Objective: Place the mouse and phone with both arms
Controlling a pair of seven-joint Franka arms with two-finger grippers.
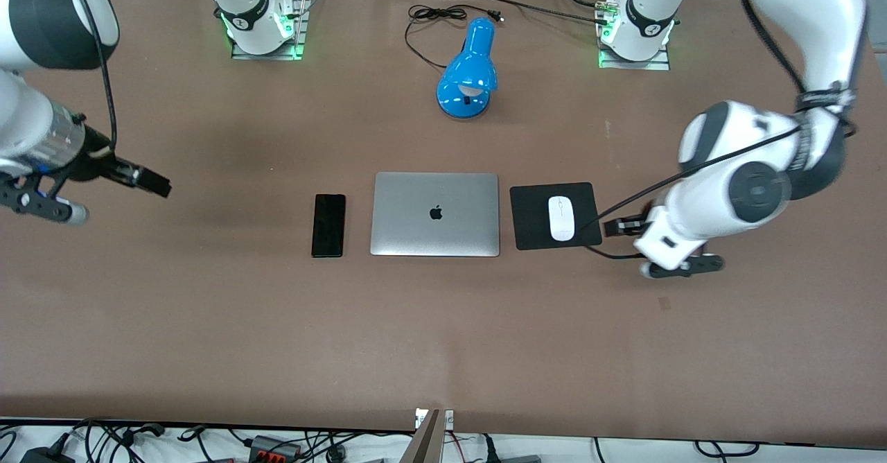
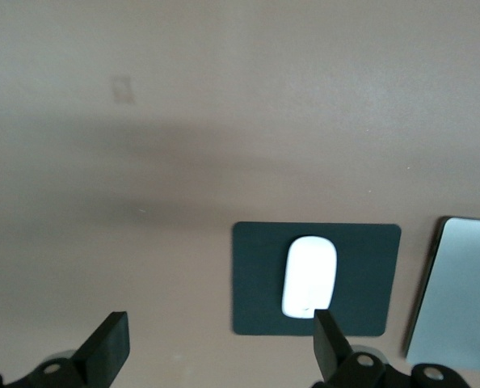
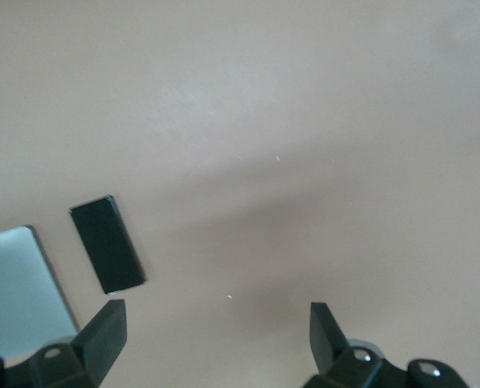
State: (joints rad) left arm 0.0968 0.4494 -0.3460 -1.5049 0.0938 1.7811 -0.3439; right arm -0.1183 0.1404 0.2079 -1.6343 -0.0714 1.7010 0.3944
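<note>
**Both items set down, both grippers empty**

Phone (image 1: 328,225) and laptop (image 1: 435,214) lie nearest the front camera, side by side on the table (image 1: 277,338), the phone toward the right arm's end. We see the mouse (image 1: 560,217) resting on the black mat (image 1: 554,215) just beside the laptop, toward the left arm's end.

Our left gripper (image 2: 216,343) hangs spread and empty over bare table just beside the mat. Our right gripper (image 3: 216,335) is likewise spread and empty, over the table well apart from the phone.

We judge the main risk to be the left arm, which is well above the table but close: a careless descent could nudge the mat or mouse.

The phone is slim, black and glossy; the mouse is small, white and oval with a thin centre line.
</note>
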